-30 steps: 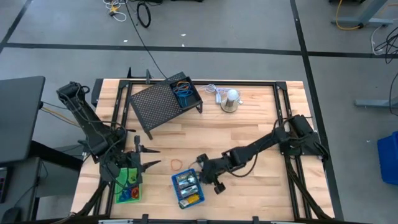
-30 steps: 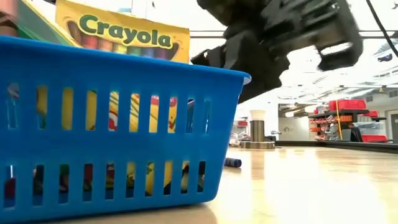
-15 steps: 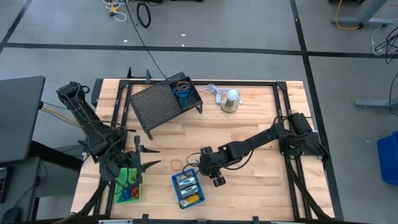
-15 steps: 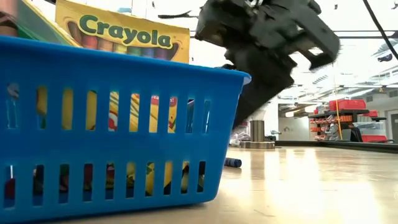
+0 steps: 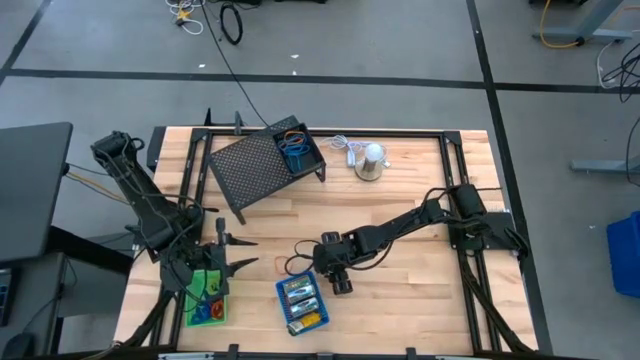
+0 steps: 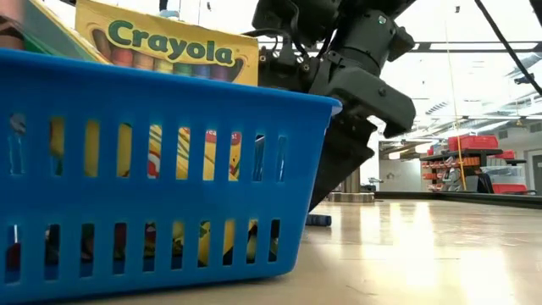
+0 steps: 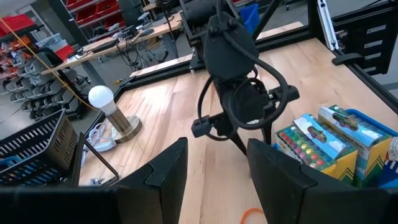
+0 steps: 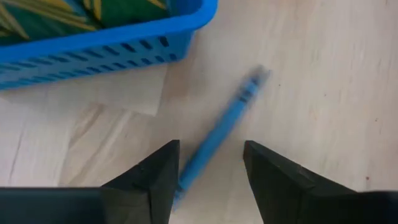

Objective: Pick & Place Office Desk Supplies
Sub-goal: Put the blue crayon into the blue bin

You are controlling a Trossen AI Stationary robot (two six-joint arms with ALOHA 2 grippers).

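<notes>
Right gripper [image 8: 205, 180] came down over crayon [image 8: 221, 134].

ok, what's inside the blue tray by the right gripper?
The blue tray holds crayon boxes standing upright, two at least. The tray floor beneath them is covered. A blue crayon lies outside on the table, between the open fingers of the right gripper.

The wooden table [image 5: 400, 190] stands on a grey floor [image 5: 380, 40] crossed by dark lines. Beyond the table, cables [image 5: 230, 20] lie on that floor. Level with the table, red shelving [image 6: 470, 157] stands under bright ceiling light.
</notes>
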